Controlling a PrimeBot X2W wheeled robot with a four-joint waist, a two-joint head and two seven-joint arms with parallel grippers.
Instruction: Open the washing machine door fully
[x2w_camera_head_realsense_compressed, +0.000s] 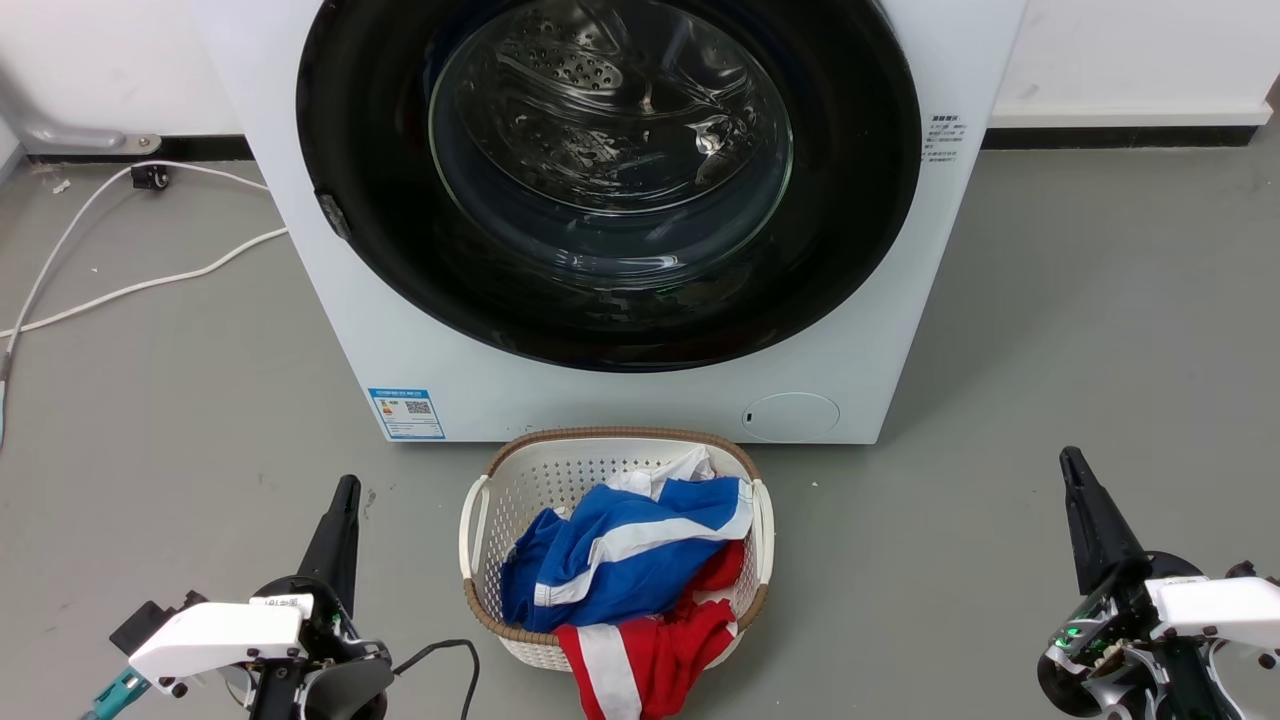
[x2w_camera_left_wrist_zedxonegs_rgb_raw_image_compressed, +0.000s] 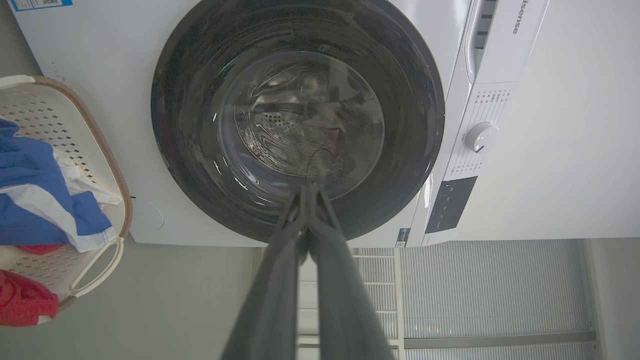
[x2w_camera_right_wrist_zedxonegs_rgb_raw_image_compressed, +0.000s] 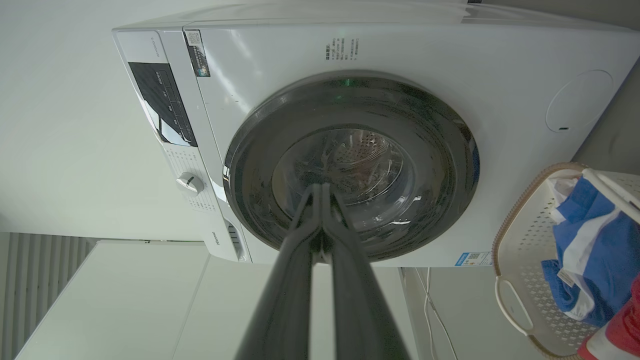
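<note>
The white washing machine (x2w_camera_head_realsense_compressed: 640, 400) stands straight ahead on the grey floor. Its washing machine door (x2w_camera_head_realsense_compressed: 380, 250), a round glossy black disc with a domed glass centre, lies flat against the front. Through the glass I see the steel drum. My left gripper (x2w_camera_head_realsense_compressed: 345, 488) is at the lower left, well short of the machine, fingers shut with nothing between them. My right gripper (x2w_camera_head_realsense_compressed: 1072, 462) is at the lower right, also shut and empty. In both wrist views the door (x2w_camera_left_wrist_zedxonegs_rgb_raw_image_compressed: 190, 150) (x2w_camera_right_wrist_zedxonegs_rgb_raw_image_compressed: 250, 200) shows beyond the closed left fingertips (x2w_camera_left_wrist_zedxonegs_rgb_raw_image_compressed: 309, 187) and right fingertips (x2w_camera_right_wrist_zedxonegs_rgb_raw_image_compressed: 321, 187).
A white laundry basket (x2w_camera_head_realsense_compressed: 480, 520) with blue, white and red cloth sits on the floor just in front of the washer, between my arms. White cables (x2w_camera_head_realsense_compressed: 120, 270) trail over the floor at the left. A control knob (x2w_camera_left_wrist_zedxonegs_rgb_raw_image_compressed: 479, 137) sits on the washer's top panel.
</note>
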